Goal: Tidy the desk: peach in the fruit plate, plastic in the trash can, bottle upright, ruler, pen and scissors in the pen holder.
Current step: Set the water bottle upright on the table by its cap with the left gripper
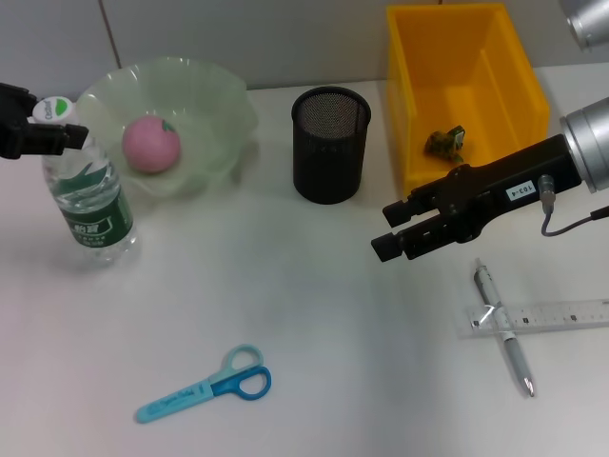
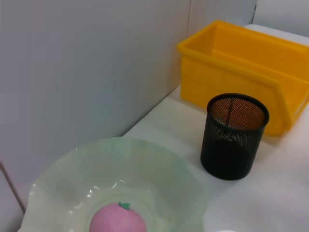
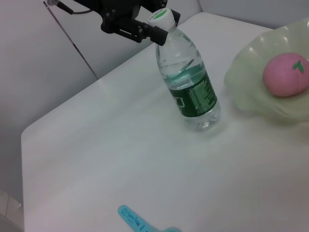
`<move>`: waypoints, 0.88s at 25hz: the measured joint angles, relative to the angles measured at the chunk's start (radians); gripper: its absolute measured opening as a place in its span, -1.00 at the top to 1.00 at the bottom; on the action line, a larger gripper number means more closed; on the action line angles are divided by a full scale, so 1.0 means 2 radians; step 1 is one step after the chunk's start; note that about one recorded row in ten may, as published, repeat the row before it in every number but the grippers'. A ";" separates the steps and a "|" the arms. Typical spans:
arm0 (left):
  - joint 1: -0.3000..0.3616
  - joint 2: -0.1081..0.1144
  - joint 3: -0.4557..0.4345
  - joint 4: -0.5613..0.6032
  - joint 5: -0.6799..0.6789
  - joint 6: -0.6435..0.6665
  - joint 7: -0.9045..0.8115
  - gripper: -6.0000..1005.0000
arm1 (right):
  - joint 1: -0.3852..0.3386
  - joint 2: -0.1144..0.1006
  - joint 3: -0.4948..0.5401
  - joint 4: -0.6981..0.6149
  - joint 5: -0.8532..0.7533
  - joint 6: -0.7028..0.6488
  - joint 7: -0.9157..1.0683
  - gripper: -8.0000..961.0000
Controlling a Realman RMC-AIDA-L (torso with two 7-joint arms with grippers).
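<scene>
Standing upright near the desk's left edge, the bottle [image 1: 88,186] has its long axis vertical and its white cap uppermost. The cap is flanked by the fingers of the left gripper [image 1: 52,133], which are closed about the neck just below it, as is seen from the right wrist view too.

The desk [image 1: 314,324] is a plain white, matte surface, backed by pale grey wall panels.

The bottle is clear plastic with a green label and water inside. Beside it, at the back left, a pale green, wavy-rimmed translucent plate [image 1: 205,105] holds the pink round peach [image 1: 150,144]. A black mesh cylinder, the holder [image 1: 330,143], stands at back centre. The yellow plastic bin [image 1: 466,86] at the back right holds a crumpled greenish scrap [image 1: 445,143].

The right gripper [image 1: 392,233] hovers over the desk in front of the bin, its black jaws wide apart and holding nothing.

Blue scissors [image 1: 205,386] lie near the front edge, blades pointing left. A silver pen [image 1: 504,328] lies crossed over a clear ruler [image 1: 552,316] at the right edge.
</scene>
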 joint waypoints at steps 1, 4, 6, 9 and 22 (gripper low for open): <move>0.001 0.000 0.000 0.000 0.000 -0.002 0.000 -0.15 | 0.000 0.000 0.000 0.000 0.000 0.000 0.000 -0.51; 0.002 0.000 0.001 0.000 0.000 -0.006 0.000 -0.15 | -0.001 0.000 0.000 0.000 0.000 0.001 0.000 -0.51; 0.003 -0.001 0.001 0.000 0.000 -0.008 0.000 -0.15 | -0.001 0.000 -0.001 0.000 0.000 0.001 0.000 -0.51; 0.004 -0.002 0.002 -0.001 0.002 -0.017 0.001 -0.16 | -0.001 0.000 -0.002 0.000 0.000 0.001 0.000 -0.51; 0.013 -0.005 0.028 -0.002 0.002 -0.041 0.001 -0.18 | 0.000 0.001 -0.004 0.000 0.001 0.005 -0.001 -0.51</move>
